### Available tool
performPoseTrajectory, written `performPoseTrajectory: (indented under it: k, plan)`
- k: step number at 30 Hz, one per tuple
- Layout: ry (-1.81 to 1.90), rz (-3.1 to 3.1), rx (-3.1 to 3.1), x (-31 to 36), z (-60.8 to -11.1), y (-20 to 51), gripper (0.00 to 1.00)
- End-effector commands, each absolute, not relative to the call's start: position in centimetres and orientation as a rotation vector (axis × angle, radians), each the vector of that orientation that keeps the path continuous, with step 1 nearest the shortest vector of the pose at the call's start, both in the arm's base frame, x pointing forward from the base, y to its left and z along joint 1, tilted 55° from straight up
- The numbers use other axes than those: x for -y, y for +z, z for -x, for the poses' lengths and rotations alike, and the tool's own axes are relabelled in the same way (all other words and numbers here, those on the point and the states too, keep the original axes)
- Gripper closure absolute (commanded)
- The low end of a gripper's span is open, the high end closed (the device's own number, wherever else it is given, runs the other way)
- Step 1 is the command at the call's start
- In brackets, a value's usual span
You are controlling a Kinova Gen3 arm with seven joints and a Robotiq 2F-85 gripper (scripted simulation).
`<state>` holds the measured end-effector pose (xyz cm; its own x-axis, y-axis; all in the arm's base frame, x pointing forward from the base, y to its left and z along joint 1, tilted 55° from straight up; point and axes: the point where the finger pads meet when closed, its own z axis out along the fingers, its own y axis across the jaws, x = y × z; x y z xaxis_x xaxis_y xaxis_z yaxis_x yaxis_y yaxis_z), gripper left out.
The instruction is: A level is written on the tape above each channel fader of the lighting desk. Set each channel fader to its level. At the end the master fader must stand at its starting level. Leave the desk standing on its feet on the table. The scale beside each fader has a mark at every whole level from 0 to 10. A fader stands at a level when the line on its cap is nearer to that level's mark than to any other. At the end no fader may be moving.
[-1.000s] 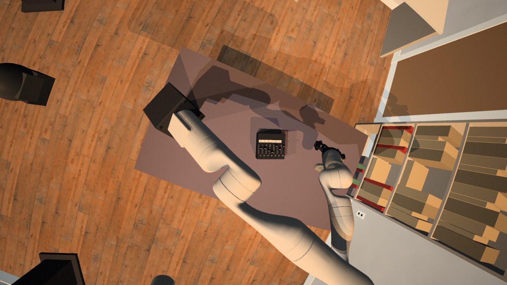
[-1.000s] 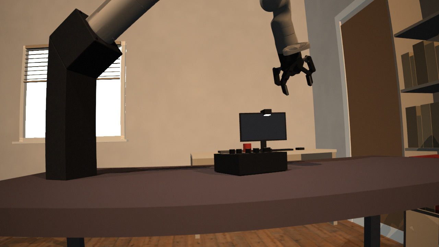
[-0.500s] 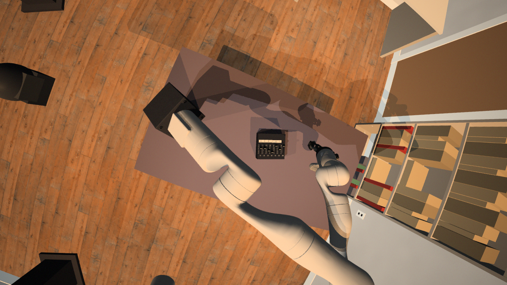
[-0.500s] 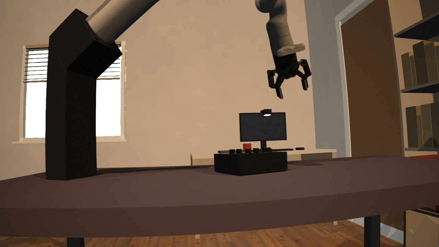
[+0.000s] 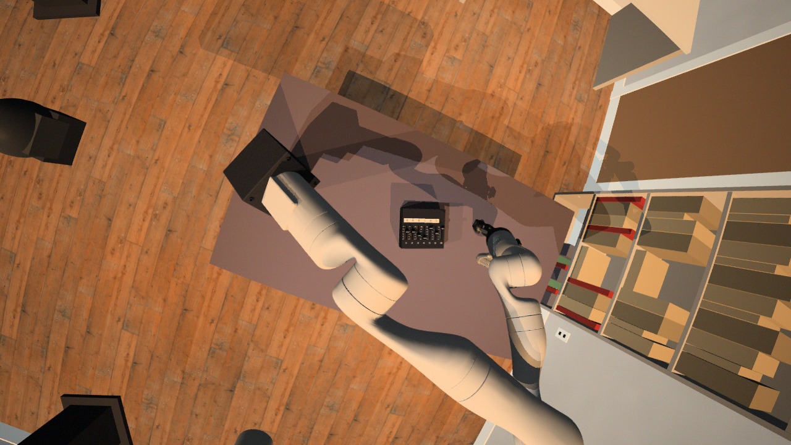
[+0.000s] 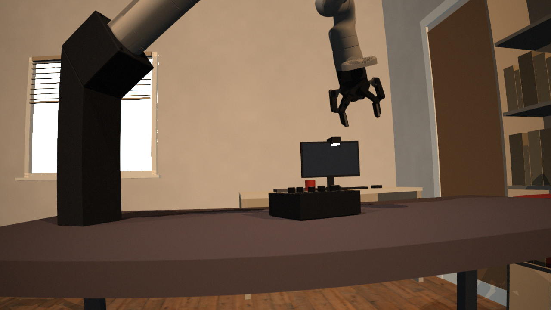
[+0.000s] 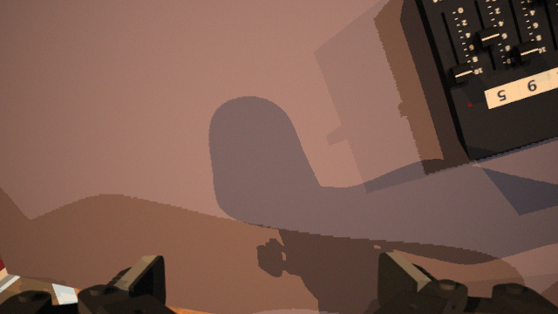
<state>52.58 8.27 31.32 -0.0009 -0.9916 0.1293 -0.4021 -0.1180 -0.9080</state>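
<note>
My gripper (image 6: 357,103) hangs high above the table (image 6: 231,239), fingers spread wide, holding nothing. The desk (image 5: 421,225) stands on the table well below and off to one side; only its corner shows in my wrist view, with tape (image 7: 519,90) reading 5 and 6. I judge this the approach: no fader (image 7: 462,72) touched yet. Next I must come over the desk, descend, and line up on one cap.

A brown table (image 5: 309,259) stands on plank flooring (image 5: 138,221). A black lighting desk (image 5: 421,224) sits mid-table. The arm's black pedestal (image 5: 259,165) stands well apart from it, at a corner.
</note>
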Motion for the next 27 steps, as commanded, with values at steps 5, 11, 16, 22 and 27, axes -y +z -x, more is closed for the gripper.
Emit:
performPoseTrajectory:
  k: [5, 11, 16, 22, 27]
  plan:
    - [-1.094, 1.610, -1.474, -8.4, -52.3, 30.6, 0.00]
    - [-1.105, 1.617, -1.508, -7.6, -51.7, 29.4, 0.00]
    - [-1.117, 1.623, -1.541, -6.8, -51.2, 28.4, 0.00]
    - [-1.117, 1.623, -1.541, -6.8, -51.2, 28.4, 0.00]
    - [-1.127, 1.629, -1.572, -6.1, -50.6, 27.4, 0.00]
